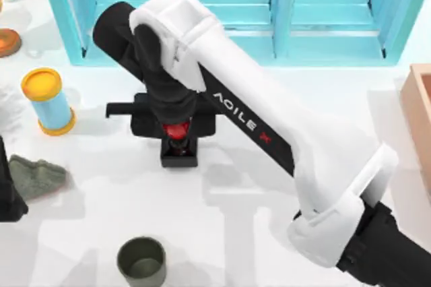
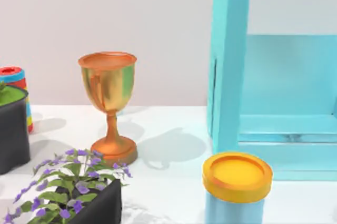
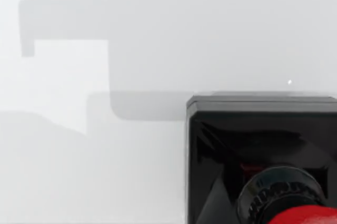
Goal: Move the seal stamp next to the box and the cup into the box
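Note:
The seal stamp (image 1: 179, 147) is held above the white table left of centre, a black square base under a red knob. My right arm reaches in from the lower right, and its gripper (image 1: 176, 131) holds the stamp by the knob. Up close, the right wrist view shows the stamp (image 3: 253, 155) lifted above the table, with no fingers in the picture. The dark olive cup (image 1: 141, 261) stands upright near the front edge, apart from both arms. Part of the tan box (image 1: 419, 115) shows at the right edge. My left arm (image 1: 8, 189) is parked at the far left edge.
A turquoise shelf cabinet (image 1: 236, 11) spans the back. At the left stands a light-blue cylinder with a yellow lid (image 1: 48, 102), and a grey-green lump (image 1: 35, 176) lies below it. The left wrist view shows a golden goblet (image 2: 109, 103) and a potted plant (image 2: 73, 187).

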`<state>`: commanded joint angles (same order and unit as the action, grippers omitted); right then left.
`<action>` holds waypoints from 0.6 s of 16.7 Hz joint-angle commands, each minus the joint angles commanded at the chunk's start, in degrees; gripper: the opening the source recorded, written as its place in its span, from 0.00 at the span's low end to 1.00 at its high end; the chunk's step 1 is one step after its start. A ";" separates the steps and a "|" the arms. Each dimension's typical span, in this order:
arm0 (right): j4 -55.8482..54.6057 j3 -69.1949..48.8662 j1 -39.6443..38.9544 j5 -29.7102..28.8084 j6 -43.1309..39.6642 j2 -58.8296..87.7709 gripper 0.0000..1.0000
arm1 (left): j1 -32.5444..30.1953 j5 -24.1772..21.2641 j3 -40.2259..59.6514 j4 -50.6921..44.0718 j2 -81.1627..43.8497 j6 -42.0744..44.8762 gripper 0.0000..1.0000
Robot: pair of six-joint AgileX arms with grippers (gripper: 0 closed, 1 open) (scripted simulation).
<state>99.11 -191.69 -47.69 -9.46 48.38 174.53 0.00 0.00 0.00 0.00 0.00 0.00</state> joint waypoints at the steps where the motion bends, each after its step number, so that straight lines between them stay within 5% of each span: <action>1: -0.82 2.28 0.27 0.05 -0.30 -1.66 0.00 | 0.00 0.00 0.00 0.00 0.00 0.00 1.00; 10: -13.28 40.19 4.38 1.02 -4.65 -26.66 0.00 | 0.00 0.00 0.00 0.00 0.00 0.00 1.00</action>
<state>85.84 -151.50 -43.31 -8.44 43.73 147.87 0.00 0.00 0.00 0.00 0.00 0.00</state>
